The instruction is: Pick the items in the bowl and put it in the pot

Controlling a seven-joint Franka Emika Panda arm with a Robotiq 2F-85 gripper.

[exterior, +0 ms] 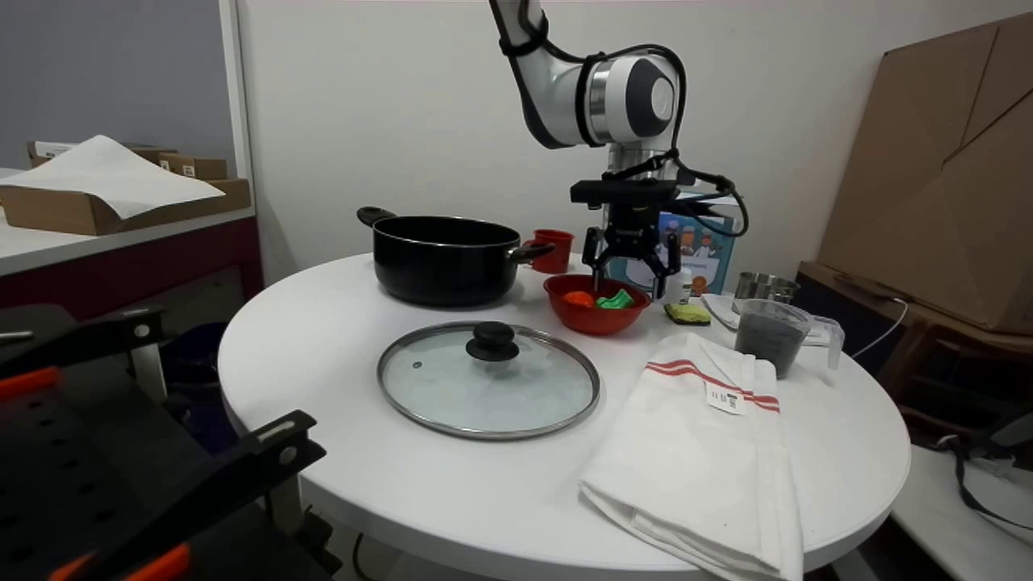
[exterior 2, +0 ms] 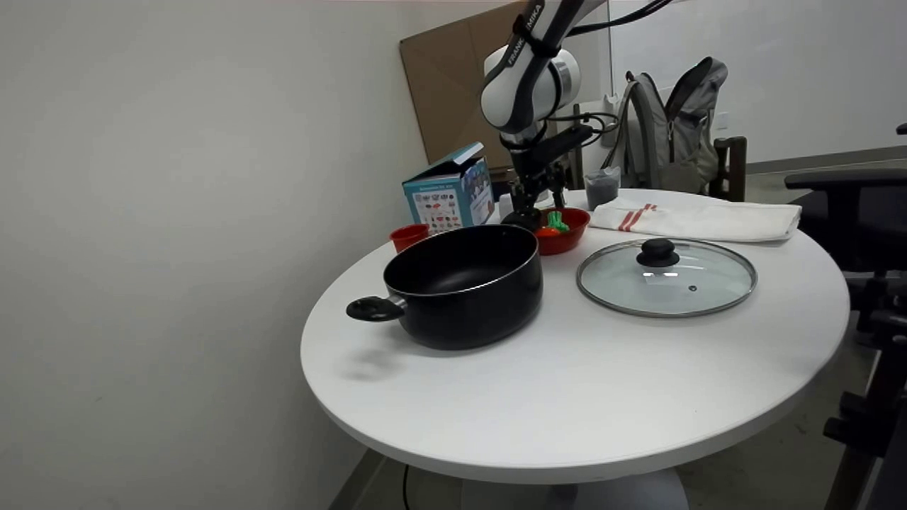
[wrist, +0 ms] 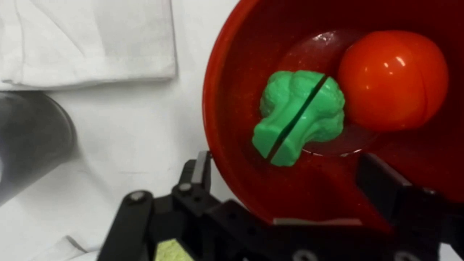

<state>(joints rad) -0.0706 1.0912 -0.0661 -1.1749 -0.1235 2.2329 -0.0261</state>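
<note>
Jaws wide, gripping nothing. Beside the tomato (exterior: 579, 298), the toy broccoli (exterior: 616, 299) looks light, stiff (slippery, I'd guess); pinch its 2 halves (wrist: 291, 113) together.

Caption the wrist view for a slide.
Open gripper at the edge of a red bowl, with a green toy broccoli beside a toy tomato inside.
</note>
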